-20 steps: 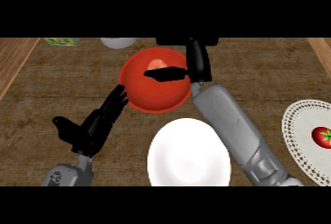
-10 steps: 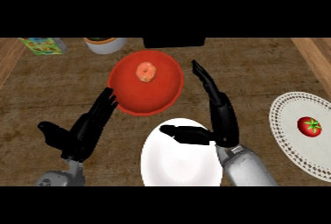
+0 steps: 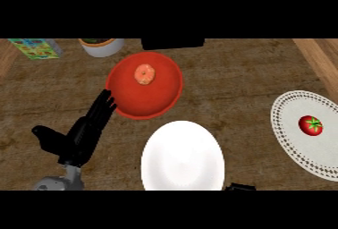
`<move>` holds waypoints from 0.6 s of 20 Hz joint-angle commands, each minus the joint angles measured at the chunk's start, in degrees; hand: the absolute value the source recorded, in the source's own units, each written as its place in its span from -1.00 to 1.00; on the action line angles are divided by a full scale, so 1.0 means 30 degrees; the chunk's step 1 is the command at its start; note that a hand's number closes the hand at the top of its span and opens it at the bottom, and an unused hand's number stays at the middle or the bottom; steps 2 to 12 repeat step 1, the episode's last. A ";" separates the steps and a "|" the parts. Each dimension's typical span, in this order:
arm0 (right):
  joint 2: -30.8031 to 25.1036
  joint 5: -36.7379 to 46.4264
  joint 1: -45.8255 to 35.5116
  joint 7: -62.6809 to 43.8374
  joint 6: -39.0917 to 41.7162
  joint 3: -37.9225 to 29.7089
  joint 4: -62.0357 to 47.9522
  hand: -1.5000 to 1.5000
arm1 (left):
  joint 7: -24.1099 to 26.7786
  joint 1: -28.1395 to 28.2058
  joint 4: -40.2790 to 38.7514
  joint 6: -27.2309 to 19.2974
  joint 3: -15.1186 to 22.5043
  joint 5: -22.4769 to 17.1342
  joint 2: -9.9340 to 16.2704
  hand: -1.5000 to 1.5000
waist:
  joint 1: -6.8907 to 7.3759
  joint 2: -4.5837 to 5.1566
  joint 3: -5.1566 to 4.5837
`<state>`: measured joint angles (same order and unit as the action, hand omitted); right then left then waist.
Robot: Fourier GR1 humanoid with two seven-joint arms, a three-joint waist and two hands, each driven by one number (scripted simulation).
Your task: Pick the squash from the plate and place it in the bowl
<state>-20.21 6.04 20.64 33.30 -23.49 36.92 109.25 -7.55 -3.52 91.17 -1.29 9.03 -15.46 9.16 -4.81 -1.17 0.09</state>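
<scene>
The squash (image 3: 145, 74), a small orange piece, lies inside the red bowl (image 3: 165, 94) at the upper middle of the counter. Just below the bowl is the white plate (image 3: 182, 157), with nothing on it. My left hand (image 3: 80, 132) is open at the lower left, fingers straight and pointing up toward the bowl's left rim, close to it. Of my right hand only a small dark bit (image 3: 242, 187) shows at the lower edge, right of the plate.
A lacy white mat (image 3: 297, 147) at the right edge carries a red tomato (image 3: 311, 125). Along the back stand a colourful carton (image 3: 37, 48), a white pot (image 3: 100, 46) and a black block (image 3: 173, 43). Wooden borders run along both sides.
My right arm has pulled back from the bowl, over the plate, and down out of the view. The squash stays in the bowl. The left hand has barely moved.
</scene>
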 commanded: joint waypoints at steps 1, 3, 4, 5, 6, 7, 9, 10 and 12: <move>-0.2489 0.0936 0.5598 0.4145 0.0018 0.2303 -0.0108 1.00 | -0.0230 -0.0160 0.0056 0.0130 -0.0104 -0.0199 0.0035 0.00 | -0.0014 0.0053 0.0024; -0.2489 0.0936 0.5598 0.4145 0.0018 0.2303 -0.0108 1.00 | -0.0230 -0.0160 0.0056 0.0130 -0.0104 -0.0199 0.0035 0.00 | -0.0014 0.0053 0.0024; -0.2489 0.0936 0.5598 0.4145 0.0018 0.2303 -0.0108 1.00 | -0.0230 -0.0160 0.0056 0.0130 -0.0104 -0.0199 0.0035 0.00 | -0.0014 0.0053 0.0024; -0.2489 0.0936 0.5598 0.4145 0.0018 0.2303 -0.0108 1.00 | -0.0230 -0.0160 0.0056 0.0130 -0.0104 -0.0199 0.0035 0.00 | -0.0014 0.0053 0.0024; -0.2489 0.0936 0.5598 0.4145 0.0018 0.2303 -0.0108 1.00 | -0.0230 -0.0160 0.0056 0.0130 -0.0104 -0.0199 0.0035 0.00 | -0.0014 0.0053 0.0024; -0.2489 0.0936 0.5598 0.4145 0.0018 0.2303 -0.0108 1.00 | -0.0230 -0.0160 0.0056 0.0130 -0.0104 -0.0199 0.0035 0.00 | -0.0014 0.0053 0.0024; -0.2489 0.0936 0.5598 0.4145 0.0018 0.2303 -0.0108 1.00 | -0.0230 -0.0160 0.0056 0.0130 -0.0104 -0.0199 0.0035 0.00 | -0.0014 0.0053 0.0024; -0.2489 0.0936 0.5598 0.4145 0.0018 0.2303 -0.0108 1.00 | -0.0230 -0.0160 0.0056 0.0130 -0.0104 -0.0199 0.0035 0.00 | -0.0014 0.0053 0.0024; -0.2489 0.0936 0.5598 0.4145 0.0018 0.2303 -0.0108 1.00 | -0.0230 -0.0160 0.0056 0.0130 -0.0104 -0.0199 0.0035 0.00 | -0.0014 0.0053 0.0024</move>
